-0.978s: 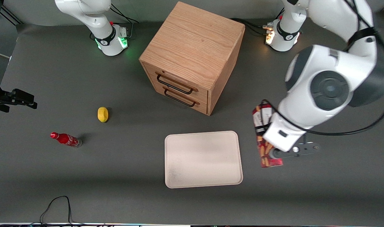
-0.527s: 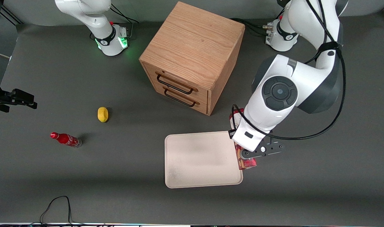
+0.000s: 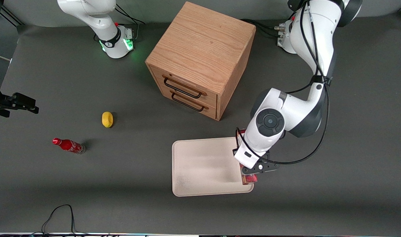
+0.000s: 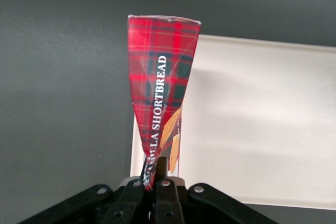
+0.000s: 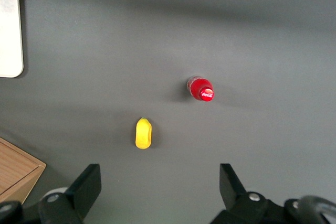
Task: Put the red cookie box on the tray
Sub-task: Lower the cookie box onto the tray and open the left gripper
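End effector [image 3: 250, 171] clamped on the shortbread cookie box [image 4: 160, 93] at the tray [image 3: 200, 164] rim – release here and it could tip off onto the surface.

The working arm's wrist hides most of the red cookie box [image 3: 250, 178] and the gripper [image 3: 251, 171]; only the box's six o'clock end and a sliver at twelve o'clock show.

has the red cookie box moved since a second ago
Yes. The red cookie box, held in the gripper, was beside the tray toward the working arm's end; it now hangs over that tray's edge, the cabinet unmoved.
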